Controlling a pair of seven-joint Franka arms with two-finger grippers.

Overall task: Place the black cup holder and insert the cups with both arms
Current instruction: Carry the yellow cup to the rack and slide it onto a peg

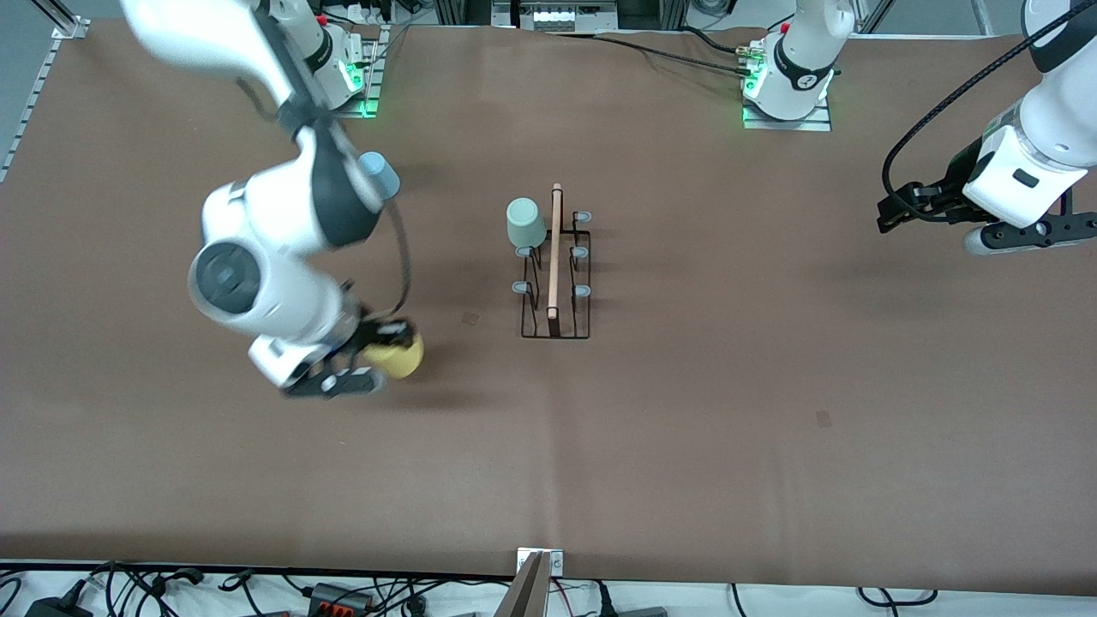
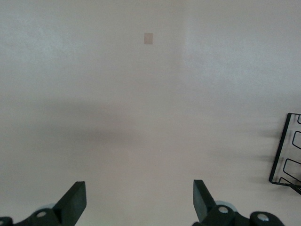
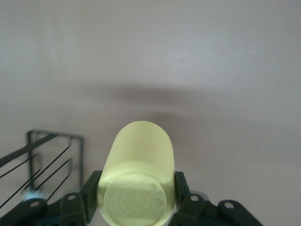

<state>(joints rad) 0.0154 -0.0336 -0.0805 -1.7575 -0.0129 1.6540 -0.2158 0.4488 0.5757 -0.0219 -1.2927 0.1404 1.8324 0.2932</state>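
While the thin black wire cup holder with its light wooden rod handle stands upright near the middle of the brown surface, a pale grey-green plastic cup sits upturned on one of its grey-blue-tipped pegs, at about 11 o'clock from the rack's centre in the front view. The other pegs are bare.

At roughly 8 o'clock from the rack, toward the right arm's end of the surface, the right tool is clenched on a small yellow plastic cup. The right wrist view shows that cup lying on its side between the two black fingers, its flat base toward the camera, with a corner of the wire rack visible past it.

A light blue plastic cup shows at about 10 o'clock from the rack, partly covered by the right arm's white and dark grey links.

Over the left arm's end of the surface, near 3 o'clock from the rack, the left tool waits, well apart from everything. In the left wrist view its fingers are spread wide with nothing between them, bare surface below and an edge of the rack at the side.
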